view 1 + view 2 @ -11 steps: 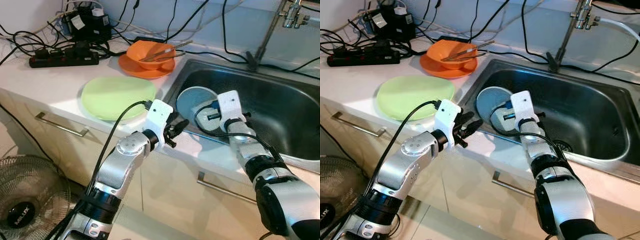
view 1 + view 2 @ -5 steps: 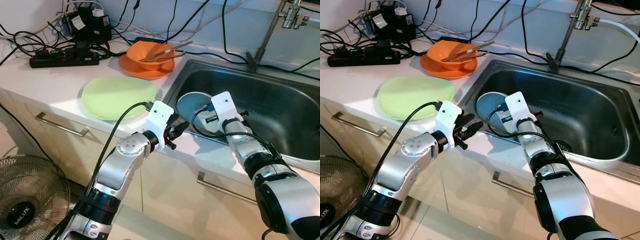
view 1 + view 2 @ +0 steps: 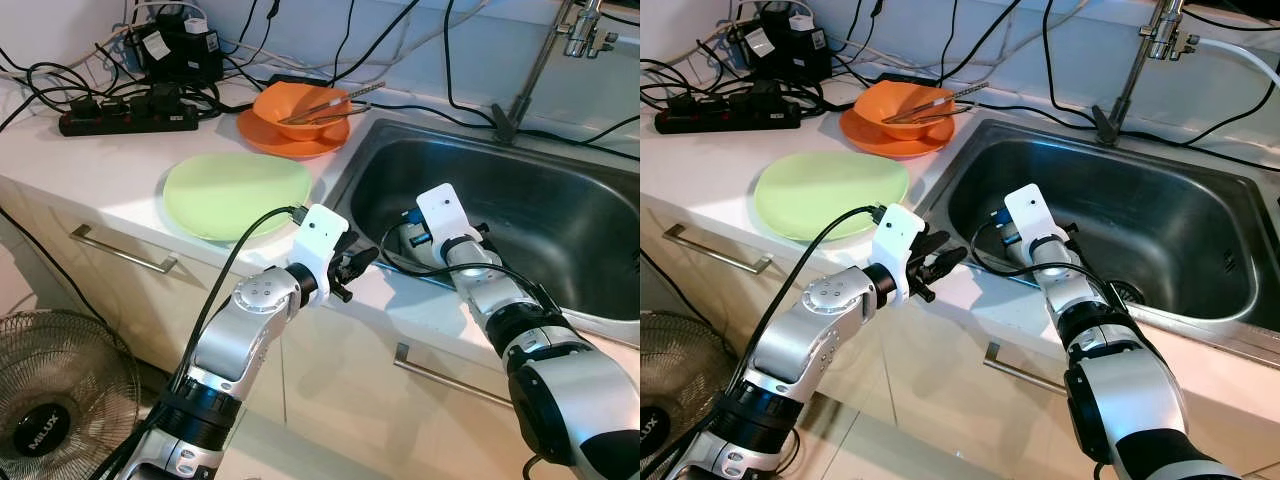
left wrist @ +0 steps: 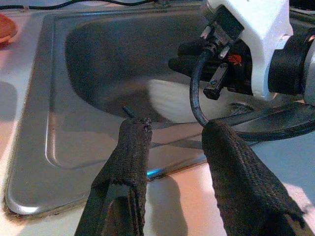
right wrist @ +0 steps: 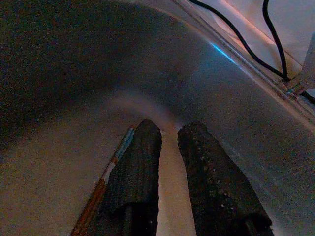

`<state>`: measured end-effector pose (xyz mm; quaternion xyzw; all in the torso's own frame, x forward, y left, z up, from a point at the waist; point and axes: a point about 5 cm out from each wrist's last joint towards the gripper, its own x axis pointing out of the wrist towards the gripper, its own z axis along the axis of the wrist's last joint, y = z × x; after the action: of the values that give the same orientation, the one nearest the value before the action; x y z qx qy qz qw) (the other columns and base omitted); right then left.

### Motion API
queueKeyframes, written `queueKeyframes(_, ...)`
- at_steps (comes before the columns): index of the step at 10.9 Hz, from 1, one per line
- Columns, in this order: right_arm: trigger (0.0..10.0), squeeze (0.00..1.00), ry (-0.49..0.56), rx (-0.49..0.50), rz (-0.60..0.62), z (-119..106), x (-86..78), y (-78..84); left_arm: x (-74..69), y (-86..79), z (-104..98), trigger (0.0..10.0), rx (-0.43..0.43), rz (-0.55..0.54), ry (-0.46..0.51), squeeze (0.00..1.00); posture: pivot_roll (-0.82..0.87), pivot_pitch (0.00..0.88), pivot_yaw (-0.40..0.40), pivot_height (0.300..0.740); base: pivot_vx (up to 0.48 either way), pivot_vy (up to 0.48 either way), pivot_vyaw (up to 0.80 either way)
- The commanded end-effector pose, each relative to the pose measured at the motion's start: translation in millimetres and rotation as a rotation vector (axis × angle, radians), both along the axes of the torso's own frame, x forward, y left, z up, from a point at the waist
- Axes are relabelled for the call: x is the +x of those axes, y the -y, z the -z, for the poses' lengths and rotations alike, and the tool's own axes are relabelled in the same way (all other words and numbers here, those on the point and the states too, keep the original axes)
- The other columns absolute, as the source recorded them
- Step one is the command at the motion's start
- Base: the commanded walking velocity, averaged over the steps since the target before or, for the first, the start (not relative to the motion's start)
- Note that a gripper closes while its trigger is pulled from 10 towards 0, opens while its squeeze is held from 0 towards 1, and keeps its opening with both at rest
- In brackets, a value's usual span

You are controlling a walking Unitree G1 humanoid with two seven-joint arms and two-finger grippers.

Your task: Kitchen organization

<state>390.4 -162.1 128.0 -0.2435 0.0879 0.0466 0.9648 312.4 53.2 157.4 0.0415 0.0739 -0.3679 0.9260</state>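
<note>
So over the last second my right arm swung left and dipped deeper into the sink; the grey-blue plate that sat plainly at the near-left of the basin before is now gone from that spot. The left arm hasn't budged.

Right jaws are nearly pressed together, just a thin gap, and not pinching anything. They point nearly level over the pale plate, which lies flat on the sink floor right under and ahead of the fingertips. A thin stick-like thing, maybe a chopstick, lies alongside one finger, its long axis running roughly the same way as the fingers. Too dark to say if it's touching.

Left jaws are spread, empty, hovering over the front rim of the sink, aimed into the basin toward my other wrist. So the right arm is clearly the nearer one for the plate.

Out on the surface, left of the sink: a green plate and, farther back, an orange bowl on an orange plate with chopsticks across it.
</note>
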Motion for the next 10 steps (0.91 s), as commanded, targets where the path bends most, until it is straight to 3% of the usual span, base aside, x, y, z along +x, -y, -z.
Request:
queueKeyframes(1, 10.0, 0.00, -0.038, -0.003, -0.001, 5.3, -1.3, -1.7, -3.2, 2.3, -1.7, 10.0, 0.003, 0.021, 0.007, 0.00, 0.22, 0.007, -0.026, 0.740, 0.000, 0.000, 0.00)
queueKeyframes(3, 10.0, 0.00, -0.007, 0.048, 0.008, 0.6, 0.0, -0.4, -2.9, 1.8, -1.6, 10.0, 0.004, 0.011, 0.013, 0.00, 0.22, 0.007, -0.027, 0.740, 0.000, 0.000, 0.00)
queueKeyframes(5, 10.0, 0.00, 0.087, 0.235, -0.019, -16.0, 3.9, -3.3, 1.9, -3.2, -4.6, 10.0, 0.007, -0.044, 0.053, 0.00, 0.21, 0.012, -0.029, 0.740, 0.000, 0.000, 0.00)
queueKeyframes(6, 10.0, 0.00, 0.201, 0.432, -0.083, -35.3, 5.1, -6.8, 7.3, -8.1, -8.7, 10.0, 0.007, -0.103, 0.100, 0.00, 0.20, 0.016, -0.027, 0.740, 0.000, 0.000, 0.00)
queueKeyframes(7, 10.0, 0.00, 0.274, 0.544, -0.116, -45.5, 2.4, -5.7, 9.9, -10.0, -11.0, 10.0, -0.003, -0.133, 0.124, 0.00, 0.18, 0.018, -0.024, 0.740, 0.000, 0.000, 0.00)
queueKeyframes(8, 10.0, 0.00, 0.315, 0.641, -0.143, -49.6, -2.8, -4.3, 14.1, -11.2, -8.1, 10.0, 0.026, -0.160, 0.210, 0.00, 0.18, 0.018, -0.023, 0.740, 0.000, 0.000, 0.00)
queueKeyframes(10, 10.0, 0.00, 0.335, 0.735, -0.229, -42.7, -21.9, -5.4, 13.3, -12.8, -16.4, 10.0, 0.017, -0.185, 0.195, 0.00, 0.16, 0.021, -0.017, 0.740, 0.000, 0.000, 0.00)
